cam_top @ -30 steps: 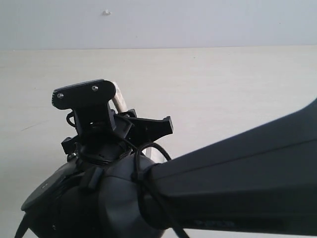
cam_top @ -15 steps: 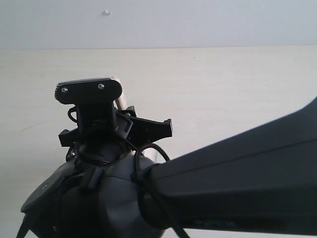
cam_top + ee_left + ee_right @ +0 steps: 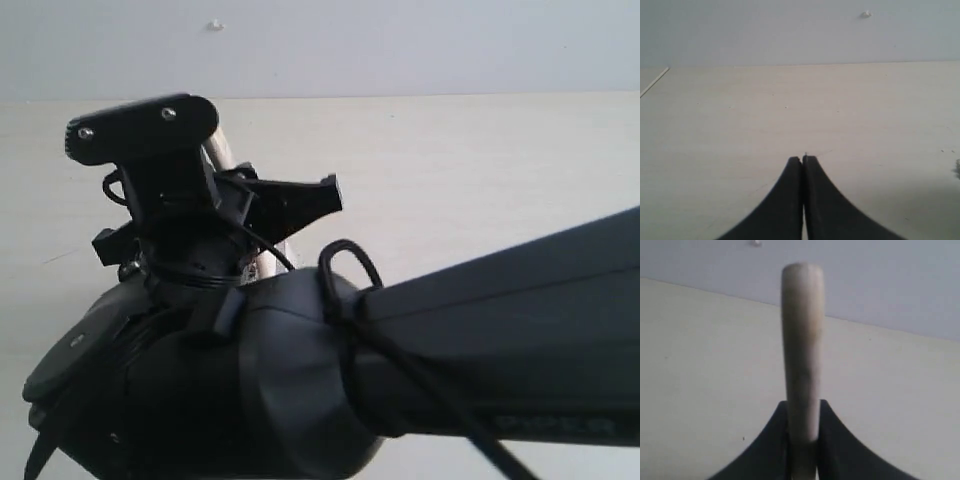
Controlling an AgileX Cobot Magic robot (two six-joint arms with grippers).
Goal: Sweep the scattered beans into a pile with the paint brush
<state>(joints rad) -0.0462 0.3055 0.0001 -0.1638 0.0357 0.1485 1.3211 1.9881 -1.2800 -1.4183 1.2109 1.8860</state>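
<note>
The paint brush shows only in part. Its pale wooden handle (image 3: 801,340) stands straight out between the two black fingers of my right gripper (image 3: 802,404), which is shut on it. The bristles are hidden. In the exterior view my right arm (image 3: 450,340) fills the foreground, and a pale sliver of the brush (image 3: 222,152) peeks out behind the wrist camera mount (image 3: 140,125). My left gripper (image 3: 803,159) hovers over the pale table (image 3: 740,110), shut with nothing in it. The beans are barely in view: a few tiny specks (image 3: 943,150) and a dark blot (image 3: 957,168) at the frame's edge.
A grey wall (image 3: 790,30) rises behind the table's far edge. A thin seam or edge line (image 3: 655,82) runs across one far corner of the table. The right arm's black cable (image 3: 345,262) loops above its wrist.
In the exterior view my right wrist has swung left and upward with the brush, and the arm now fills more of the frame.
</note>
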